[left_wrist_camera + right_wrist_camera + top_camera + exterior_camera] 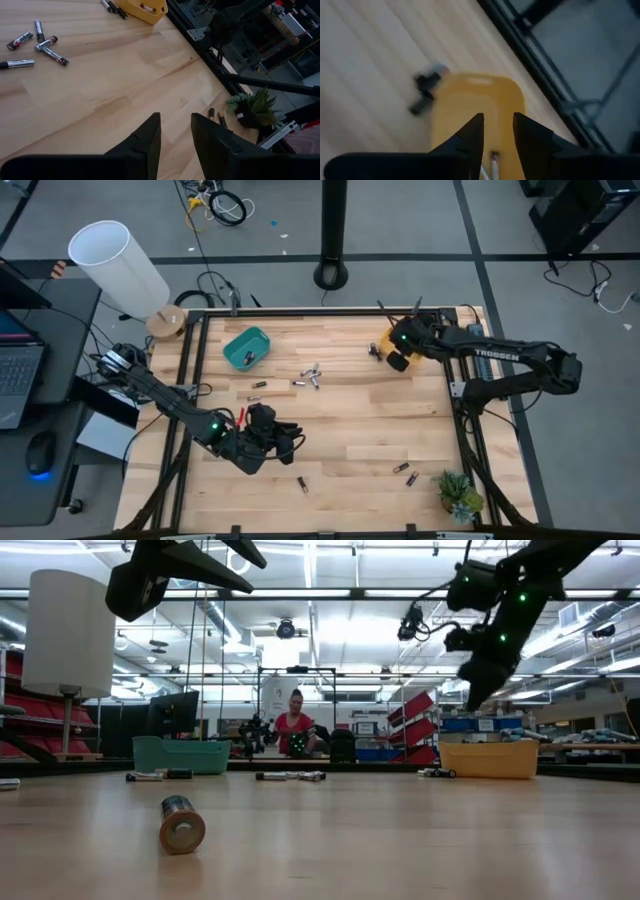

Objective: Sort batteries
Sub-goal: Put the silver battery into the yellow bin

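- The right gripper [497, 131] hangs over the yellow bin [475, 107] at the counter's far right; its fingers stand narrowly apart and empty, with a battery [493, 165] lying in the bin below: seemingly a drop.
- The left gripper [175, 131] waits near the front left, fingers narrowly parted, empty.
- Next, probably a reach to the loose batteries [311, 375] mid-counter; others lie near the front edge, and the teal bin [247, 347] is far left.
- Pale wooden counter [350, 420]; a workshop behind, a person seated there.
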`<state>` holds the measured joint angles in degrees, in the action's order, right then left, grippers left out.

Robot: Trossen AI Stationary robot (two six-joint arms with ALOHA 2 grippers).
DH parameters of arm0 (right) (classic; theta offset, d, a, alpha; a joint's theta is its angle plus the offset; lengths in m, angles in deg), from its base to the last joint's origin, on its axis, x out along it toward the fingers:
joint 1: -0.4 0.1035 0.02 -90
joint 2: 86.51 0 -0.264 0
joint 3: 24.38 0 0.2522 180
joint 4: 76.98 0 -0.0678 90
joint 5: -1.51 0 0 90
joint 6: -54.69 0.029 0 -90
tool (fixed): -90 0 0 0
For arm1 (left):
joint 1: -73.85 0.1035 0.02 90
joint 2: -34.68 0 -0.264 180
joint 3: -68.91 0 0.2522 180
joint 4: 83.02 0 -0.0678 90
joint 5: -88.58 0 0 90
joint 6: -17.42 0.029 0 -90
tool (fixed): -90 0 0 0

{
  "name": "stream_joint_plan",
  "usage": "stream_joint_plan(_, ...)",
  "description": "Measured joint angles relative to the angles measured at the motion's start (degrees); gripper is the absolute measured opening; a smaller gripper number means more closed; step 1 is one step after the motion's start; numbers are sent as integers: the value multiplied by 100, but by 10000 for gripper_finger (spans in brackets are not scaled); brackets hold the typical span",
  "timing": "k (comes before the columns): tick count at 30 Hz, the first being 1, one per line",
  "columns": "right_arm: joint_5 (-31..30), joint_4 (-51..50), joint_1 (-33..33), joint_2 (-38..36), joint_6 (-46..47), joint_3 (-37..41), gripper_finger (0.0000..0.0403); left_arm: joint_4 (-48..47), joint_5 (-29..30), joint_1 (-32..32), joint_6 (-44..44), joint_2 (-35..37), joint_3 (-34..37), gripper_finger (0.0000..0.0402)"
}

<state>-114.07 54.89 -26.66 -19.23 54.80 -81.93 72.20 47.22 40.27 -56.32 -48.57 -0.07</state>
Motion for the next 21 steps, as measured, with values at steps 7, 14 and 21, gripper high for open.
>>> stream_joint_plan(7, 2321, 681, 317, 0, 751, -488, 111, 1, -38, 19, 0, 0, -2, 120)
stream_joint_plan(14, 3615, 2501, 1012, 4, 1798, -575, 102, -59, -140, 45, 296, 0, -2, 120)
stream_joint_plan(21, 2904, 2641, 1830, 11, 2239, -575, 90, -40, -261, 288, 898, 28, -2, 120)
